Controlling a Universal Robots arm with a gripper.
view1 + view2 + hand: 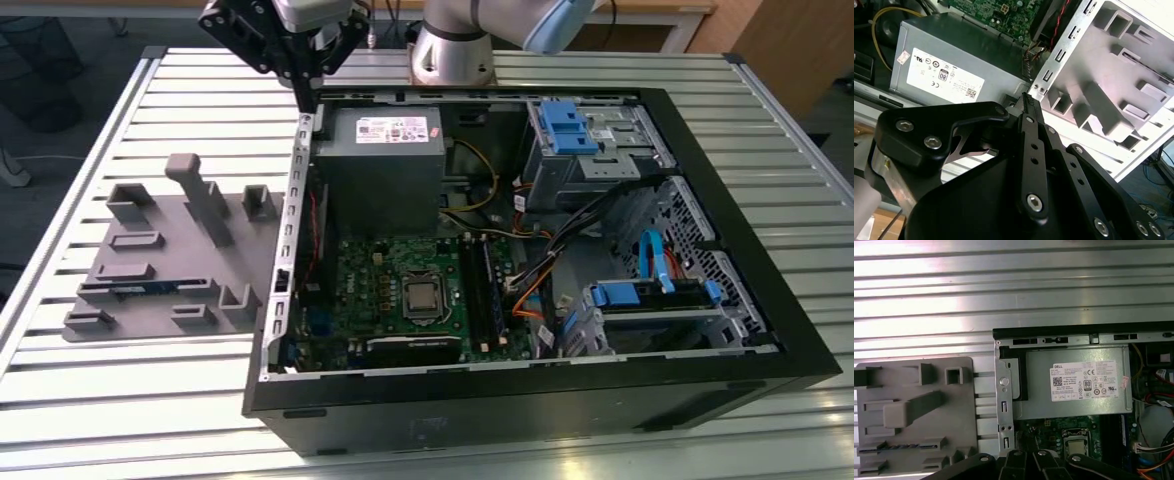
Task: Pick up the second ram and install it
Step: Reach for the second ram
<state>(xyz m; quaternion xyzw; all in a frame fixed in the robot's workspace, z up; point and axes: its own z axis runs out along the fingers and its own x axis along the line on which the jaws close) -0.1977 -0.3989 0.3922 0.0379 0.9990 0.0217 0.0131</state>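
Since the second ram (139,289) stands on edge in a long slot of the grey holder tray (154,215), on the tray's side nearest the exterior camera and well apart from the pincer (308,102), I'd call this the approach-to-pick step, with nothing grasped yet. Tray sits on the slatted worktop (160,400) just beside the open PC case (534,400), on the exterior view's left. Pincer looks pressed together and empty, and it hangs above the case's edge by the grey power supply (380,165). My read is that a pick calls for spread jaws, lined up across the board's thin section, coming down square over the slot and gripping the board edges, not the chips. Install target is the long black slots on the green motherboard (387,270). Can't tell whether a first stick is seated there. For writing, there's a white printed label (1086,381) with certification marks on the power supply. No print I can make out on the tray or the ram.
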